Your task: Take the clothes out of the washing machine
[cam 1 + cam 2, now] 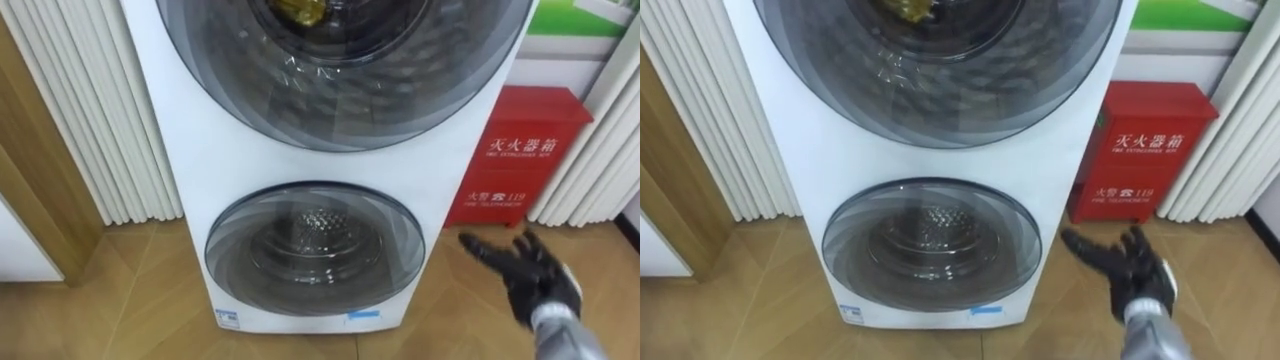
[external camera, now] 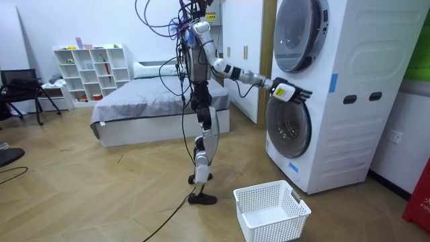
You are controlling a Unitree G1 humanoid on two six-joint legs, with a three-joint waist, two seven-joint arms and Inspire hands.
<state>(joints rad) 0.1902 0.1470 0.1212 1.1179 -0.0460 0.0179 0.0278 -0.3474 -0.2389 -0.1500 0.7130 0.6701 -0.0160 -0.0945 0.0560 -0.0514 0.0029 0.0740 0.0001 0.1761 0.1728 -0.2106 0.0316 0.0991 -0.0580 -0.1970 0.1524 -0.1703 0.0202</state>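
Right hand [image 1: 530, 270] is just right of the washing machine's [image 1: 200, 150] lower door [image 1: 310, 250], fingers [image 1: 485, 247] straight and spread, holding nothing. Both doors are shut. Clothes: the only hint is a yellowish bundle [image 1: 297, 10] behind the upper door [image 1: 400, 90] glass; the lower drum looks bare. Fabric should be light, limp and not fragile, though it may drag on the drum. Best to grab a bunched fold in a full curl, not an edge. White basket [image 2: 269, 225] sits on the floor in front of the machine.
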